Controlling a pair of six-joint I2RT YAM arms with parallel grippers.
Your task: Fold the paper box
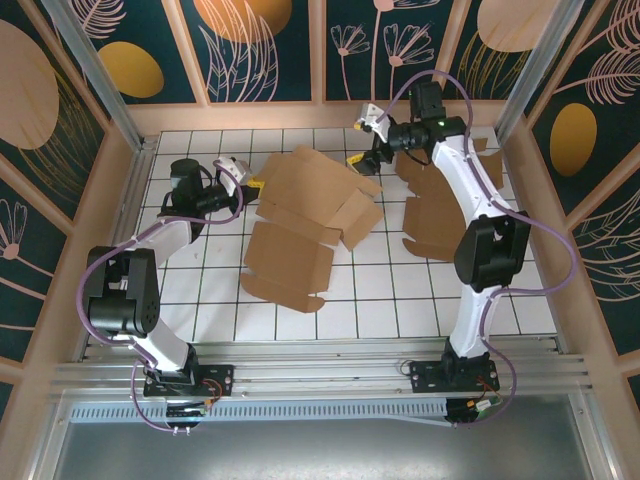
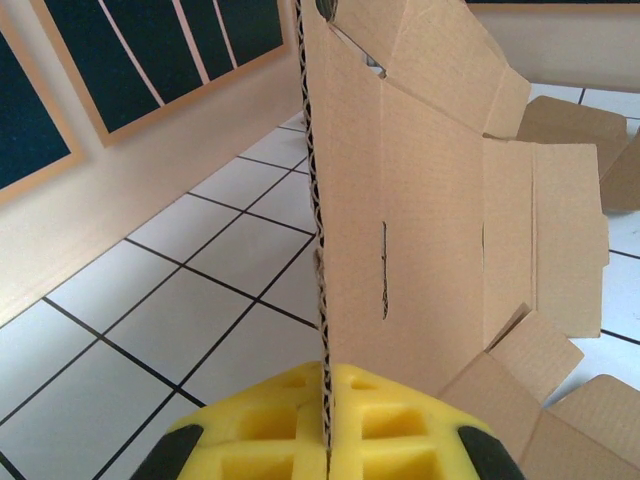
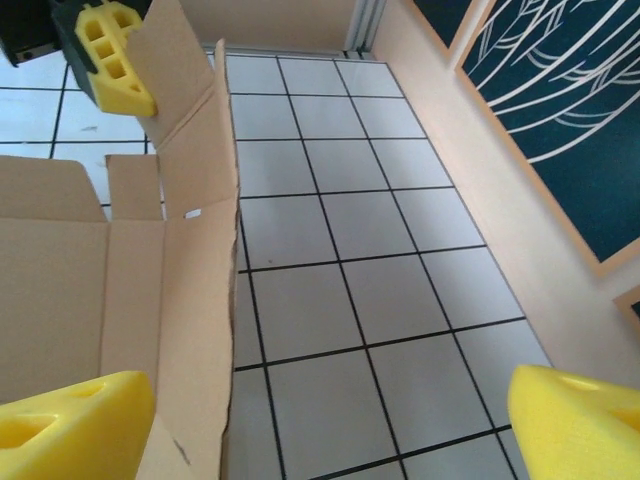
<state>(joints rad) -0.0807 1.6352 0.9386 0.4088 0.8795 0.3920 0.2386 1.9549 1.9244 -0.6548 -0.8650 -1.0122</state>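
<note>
The paper box (image 1: pixel 312 222) is a brown cardboard blank, partly raised, in the middle of the white tiled table. My left gripper (image 1: pixel 250 185) is shut on its left edge. In the left wrist view the yellow pads (image 2: pixel 390 425) pinch the corrugated edge, and the panel (image 2: pixel 430 230) stands upright ahead of them. My right gripper (image 1: pixel 362 157) hovers at the box's far right flap, open wide. In the right wrist view a raised cardboard wall (image 3: pixel 195 300) stands just inside its left finger (image 3: pixel 70 425), apart from the right finger (image 3: pixel 580 420). The left gripper's pad (image 3: pixel 115 55) holds the wall's far end.
A second flat cardboard blank (image 1: pixel 440 215) lies at the right, under the right arm. Peach walls (image 1: pixel 310 118) and aluminium posts (image 1: pixel 90 70) enclose the table. Bare tiles (image 1: pixel 400 300) stretch in front of the box.
</note>
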